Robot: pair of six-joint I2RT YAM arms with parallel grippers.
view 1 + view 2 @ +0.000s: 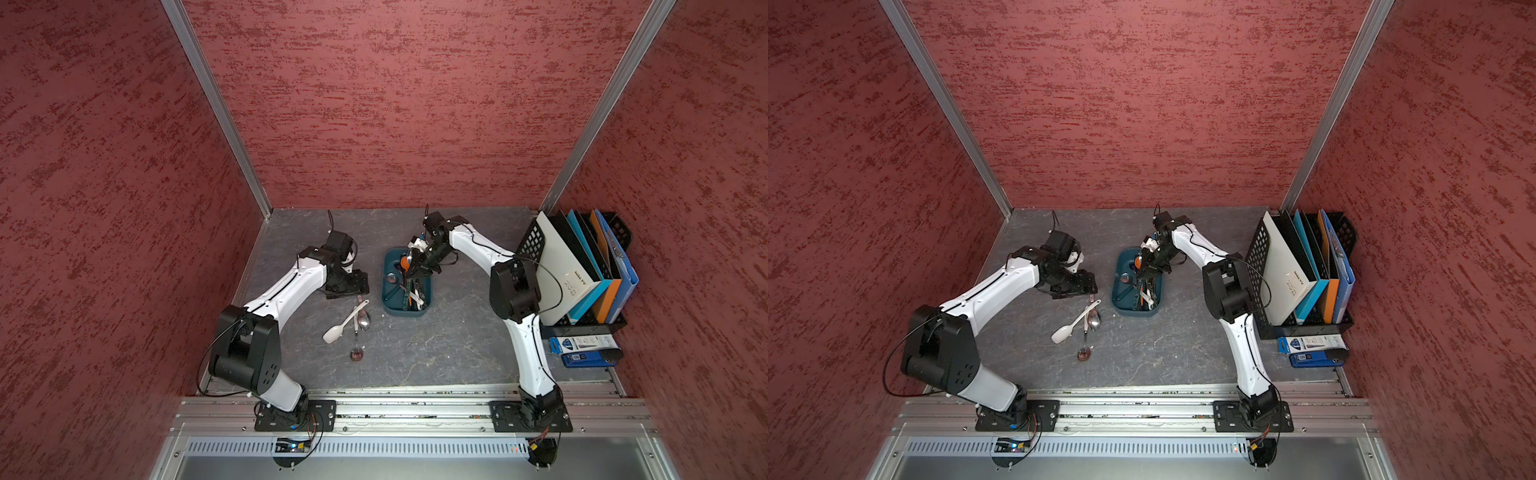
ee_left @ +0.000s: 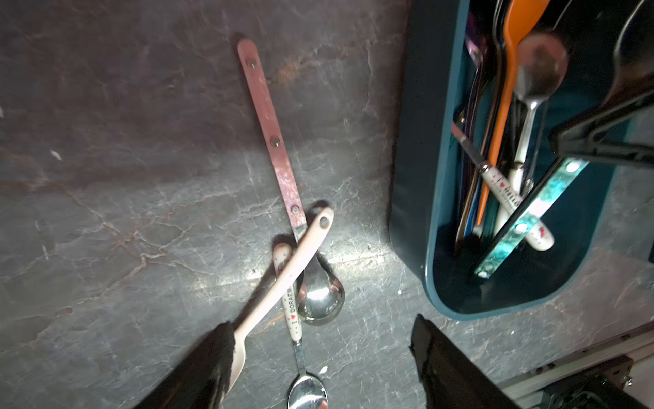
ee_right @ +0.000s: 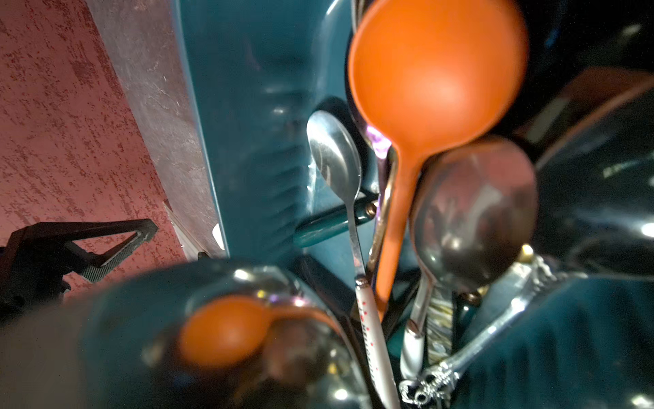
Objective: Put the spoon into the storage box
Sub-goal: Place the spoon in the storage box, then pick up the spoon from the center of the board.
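Your left hand (image 2: 322, 321) hangs fingers apart over the glossy white spoon (image 2: 283, 279). It lies crossed on a rivet-handled steel spoon (image 2: 269, 141) near the veined grey counter's (image 1: 436, 353) middle, just beside the round-cornered teal storage box (image 1: 385, 291). Your right hand (image 1: 415, 272), over the box, is closed — on what, I cannot tell.

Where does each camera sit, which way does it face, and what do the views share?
Top views: high over the front rail, looking down at the table; left arm and right arm show.
Left wrist: on the left arm, looking down at a white spoon near the box; open left tool shows.
Right wrist: on the right arm, close over the box, facing an orange spoon; nothing of the arm is clear.
Shared: both wrist views show the box and orange spoon.
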